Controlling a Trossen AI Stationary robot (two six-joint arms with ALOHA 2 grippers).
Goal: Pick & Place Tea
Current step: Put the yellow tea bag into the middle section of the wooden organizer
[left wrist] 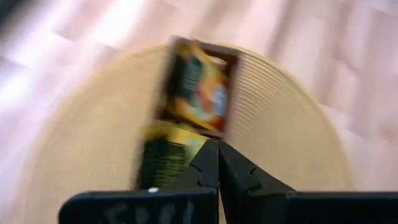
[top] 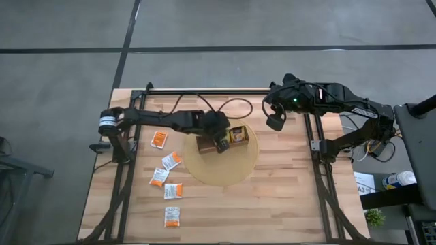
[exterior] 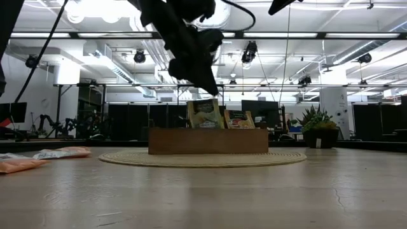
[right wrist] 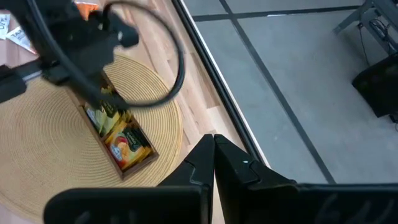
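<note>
A brown wooden tray (top: pixel 204 145) (exterior: pixel 210 141) sits on a round woven mat (top: pixel 225 170). Standing in it are a yellow-green sachet (exterior: pixel 205 114) (left wrist: pixel 163 158) and an orange-red sachet (top: pixel 238 134) (exterior: pixel 240 119) (left wrist: pixel 199 87). Several white-and-orange sachets (top: pixel 171 160) lie flat on the table left of the mat. My left gripper (top: pixel 221 144) (exterior: pixel 215 93) (left wrist: pixel 217 148) hangs shut over the tray, tips just above the yellow-green sachet's top edge. My right gripper (top: pixel 275 124) (right wrist: pixel 213 140) waits shut and empty near the table's far right. My left gripper points down from above, its shut tips right at the yellow-green sachet's top edge (exterior: pixel 210 102). The wrist view is blurred, and I cannot tell whether the fingers touch or pinch the sachet. The sachet stands upright in the tray.
The loose sachets (top: pixel 174 191) (top: pixel 172 216) (top: pixel 159 139) lie in a scattered column on the table's left half. Black frame rails (top: pixel 315 136) run along both sides. Bare wood lies on the near and right of the mat. The left arm's cable (right wrist: pixel 174 68) loops above the tray.
</note>
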